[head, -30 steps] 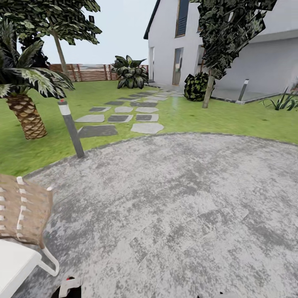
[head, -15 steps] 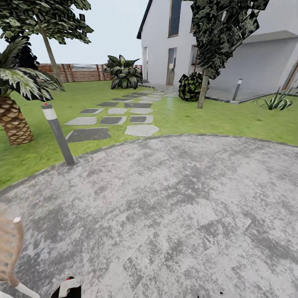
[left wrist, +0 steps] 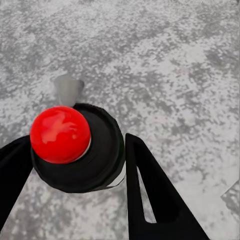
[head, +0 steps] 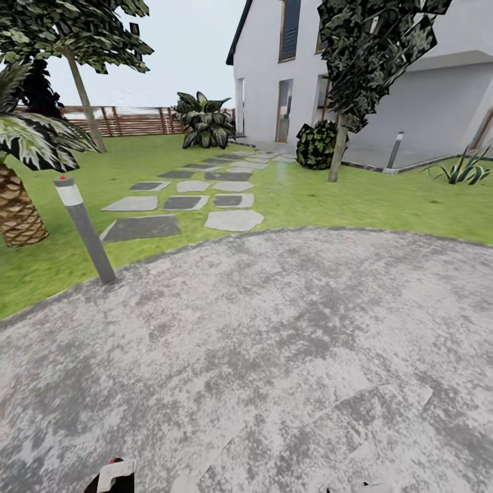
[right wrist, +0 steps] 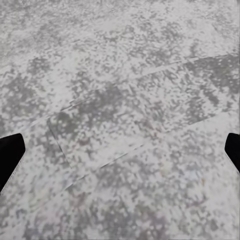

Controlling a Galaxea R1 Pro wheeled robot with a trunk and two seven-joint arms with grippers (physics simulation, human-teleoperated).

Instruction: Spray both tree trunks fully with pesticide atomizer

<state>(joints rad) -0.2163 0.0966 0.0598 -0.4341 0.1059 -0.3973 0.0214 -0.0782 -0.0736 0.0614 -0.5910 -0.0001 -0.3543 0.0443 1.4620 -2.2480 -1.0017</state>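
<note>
Head view: grey paving (head: 287,356); lawn (head: 329,198) beyond.

No readable text anywhere.
The house wall (head: 263,75), the bollard lamp (head: 83,229) and the red-capped bottle (left wrist: 75,147) carry no letters, numbers, labels or signs that can be made out.

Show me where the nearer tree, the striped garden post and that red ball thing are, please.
nearer tree (head: 336,159), head view, on its bare trunk.
garden post (head: 87,236), head view, middle of its grey shaft.
red ball (left wrist: 60,134), left wrist view, centre of its shiny top.
</note>
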